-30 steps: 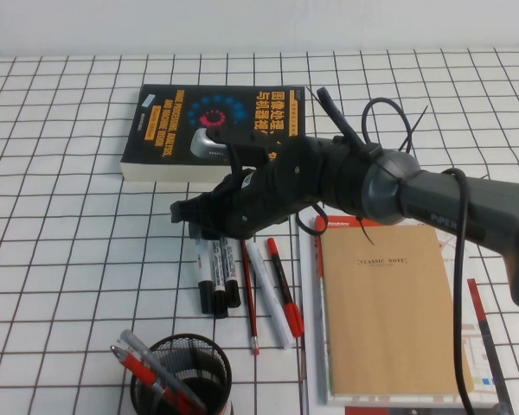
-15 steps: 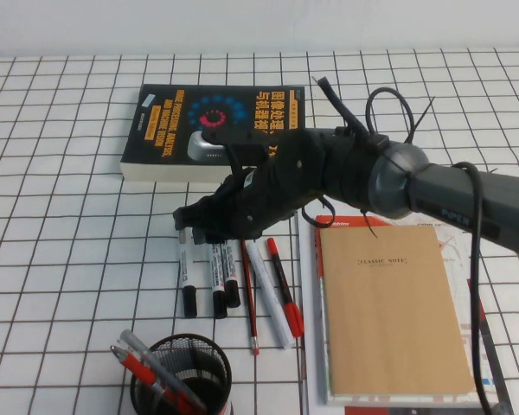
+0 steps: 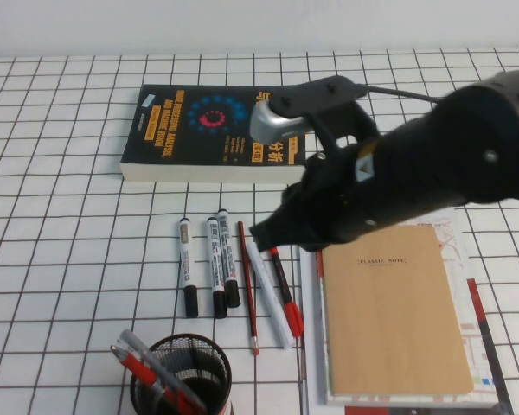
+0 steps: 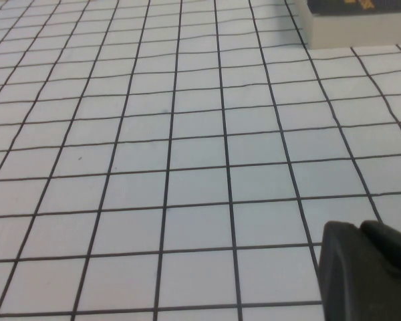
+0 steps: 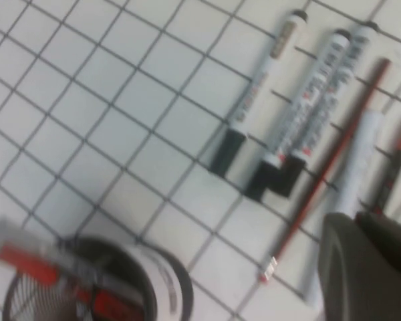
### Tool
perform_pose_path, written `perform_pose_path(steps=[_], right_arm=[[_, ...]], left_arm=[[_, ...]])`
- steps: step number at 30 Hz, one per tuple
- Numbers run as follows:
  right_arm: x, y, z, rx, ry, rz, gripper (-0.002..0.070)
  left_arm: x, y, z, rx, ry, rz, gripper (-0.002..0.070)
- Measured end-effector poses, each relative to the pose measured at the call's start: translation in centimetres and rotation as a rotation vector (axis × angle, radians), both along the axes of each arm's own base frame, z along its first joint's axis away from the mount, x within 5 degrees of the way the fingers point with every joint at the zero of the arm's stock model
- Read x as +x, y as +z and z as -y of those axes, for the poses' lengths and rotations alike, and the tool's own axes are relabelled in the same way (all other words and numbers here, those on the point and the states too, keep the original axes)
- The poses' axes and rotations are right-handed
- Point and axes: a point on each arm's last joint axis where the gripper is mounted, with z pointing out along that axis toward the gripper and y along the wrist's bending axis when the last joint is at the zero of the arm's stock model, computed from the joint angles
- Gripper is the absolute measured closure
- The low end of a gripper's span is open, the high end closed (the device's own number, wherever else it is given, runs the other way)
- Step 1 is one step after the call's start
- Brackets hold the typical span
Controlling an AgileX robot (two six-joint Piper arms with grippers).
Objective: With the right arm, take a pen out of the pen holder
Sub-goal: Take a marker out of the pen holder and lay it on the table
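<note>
Change: a second ago the right gripper point(image 3: 261, 233) sat low on the row of markers. It has since lifted and swung toward 3 o'clock.
Right gripper: jaws together, nothing between them.
Leftmost marker point(image 3: 186, 268): lies free on the tabletop point(image 3: 52, 259) at the row's 9 o'clock end, just beside two more black-capped markers.
Meaning: we judge that one pen has been set down and let go.
Pen holder point(image 3: 183, 373): black mesh, at 7 o'clock from the right gripper, with red and grey pens leaning in it.
Left gripper point(image 4: 364, 271): over bare gridded tabletop. We cannot tell its state.
Writing: the notebook point(image 3: 389, 320) reads "CLASSIC NOTE". The book point(image 3: 182, 130) has yellow Chinese characters, sideways to us. The marker print is too small to read.
</note>
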Motion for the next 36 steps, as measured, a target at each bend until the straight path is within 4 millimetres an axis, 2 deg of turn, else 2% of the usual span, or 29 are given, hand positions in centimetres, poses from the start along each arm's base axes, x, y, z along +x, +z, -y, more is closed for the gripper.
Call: perform_pose_path(steps=[6, 11, 17, 25, 29, 31, 36], right_arm=[[-4.9, 1.7, 4.8, 0.003, 0.007, 0.053, 0.069], [-7.7, 1.4, 7.4, -0.027, 0.02, 0.033, 0.069], [-9.1, 1.5, 8.7, -0.122, 0.083, 0.021, 0.069], [-8.9, 1.1, 8.9, -0.142, 0.1, 0.067, 0.0692], [-9.2, 0.1, 10.1, -0.106, 0.065, 0.175, 0.0692], [-9.6, -0.8, 11.5, -0.073, 0.016, 0.235, 0.0692], [-11.1, -5.2, 16.2, -0.017, -0.16, 0.351, 0.0692]], left_arm=[[0.0, 0.0, 0.0, 0.0, 0.0, 0.0, 0.068], [0.0, 0.0, 0.0, 0.0, 0.0, 0.0, 0.068], [0.0, 0.0, 0.0, 0.0, 0.0, 0.0, 0.068], [0.0, 0.0, 0.0, 0.0, 0.0, 0.0, 0.0679], [0.0, 0.0, 0.0, 0.0, 0.0, 0.0, 0.0679], [0.0, 0.0, 0.0, 0.0, 0.0, 0.0, 0.0679], [0.0, 0.0, 0.0, 0.0, 0.0, 0.0, 0.0679]])
